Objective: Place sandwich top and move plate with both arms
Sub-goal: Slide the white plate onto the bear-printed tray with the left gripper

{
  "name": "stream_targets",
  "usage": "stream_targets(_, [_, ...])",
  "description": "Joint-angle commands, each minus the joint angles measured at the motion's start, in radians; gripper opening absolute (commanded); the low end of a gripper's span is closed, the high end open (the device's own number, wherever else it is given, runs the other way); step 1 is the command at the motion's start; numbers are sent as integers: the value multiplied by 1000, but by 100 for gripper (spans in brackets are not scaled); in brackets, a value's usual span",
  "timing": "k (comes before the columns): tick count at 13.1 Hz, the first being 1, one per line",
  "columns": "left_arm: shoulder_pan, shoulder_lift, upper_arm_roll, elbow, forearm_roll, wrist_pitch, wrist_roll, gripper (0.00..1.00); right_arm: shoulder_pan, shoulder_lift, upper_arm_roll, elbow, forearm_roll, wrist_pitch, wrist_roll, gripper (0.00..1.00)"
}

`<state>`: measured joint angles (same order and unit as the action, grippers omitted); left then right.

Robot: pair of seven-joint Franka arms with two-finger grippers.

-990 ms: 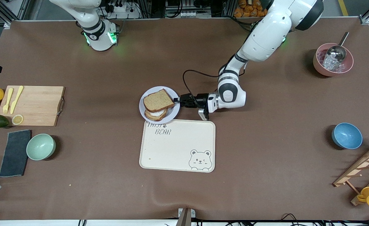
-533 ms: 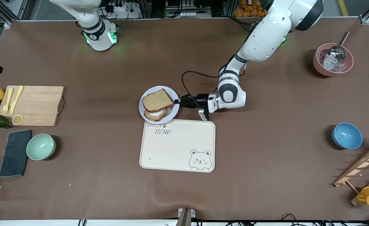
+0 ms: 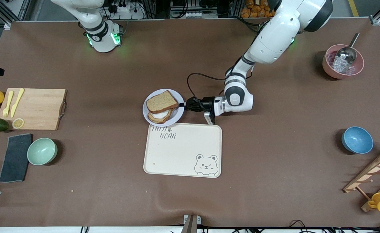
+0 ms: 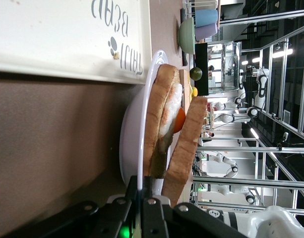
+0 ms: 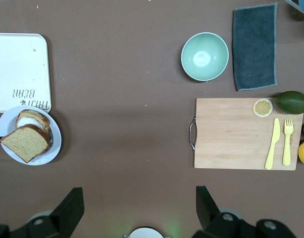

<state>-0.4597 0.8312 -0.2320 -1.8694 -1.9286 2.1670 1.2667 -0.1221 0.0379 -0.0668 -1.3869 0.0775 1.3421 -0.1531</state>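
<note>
1. The cream bear-printed tray is lying nearest the front camera at the counter's middle. Its farther edge is sitting just beside the plate, so the tray looks like the plate's likely landing spot.
2. The plate is resting on the counter and carrying the egg slice. The sandwich top is leaning askew over that slice, overhanging toward the robots' bases rather than lying square.
3. The left claw is lying low at the plate's rim on the left arm's side. It is pinching that rim with its fingers fully closed, as the left wrist view shows, probably to carry one side of the plate.
4. The right claw is hanging high over the counter near its own base, spread wide and holding nothing. It is waiting, and in my judgement it must come to the plate's free rim before a two-armed lift can begin.
</note>
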Motion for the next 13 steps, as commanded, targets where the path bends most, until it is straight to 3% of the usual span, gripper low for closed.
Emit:
stream_targets(1, [31,43,-39,26,-36,7,63,0,1,10,2,17,4,-15,10,100])
stream_targets(6, [222,39,-226,-43,-41,7,65,0,1,10,2,17,4,-12,12,100])
stream_targets(10, [239,20,-248,-47,-41,7,65,0,1,10,2,17,4,-12,12,100])
stream_targets(13, [337,-13,-300,-57,-36,8,49,0,4,11,2,17,2,-12,12,100])
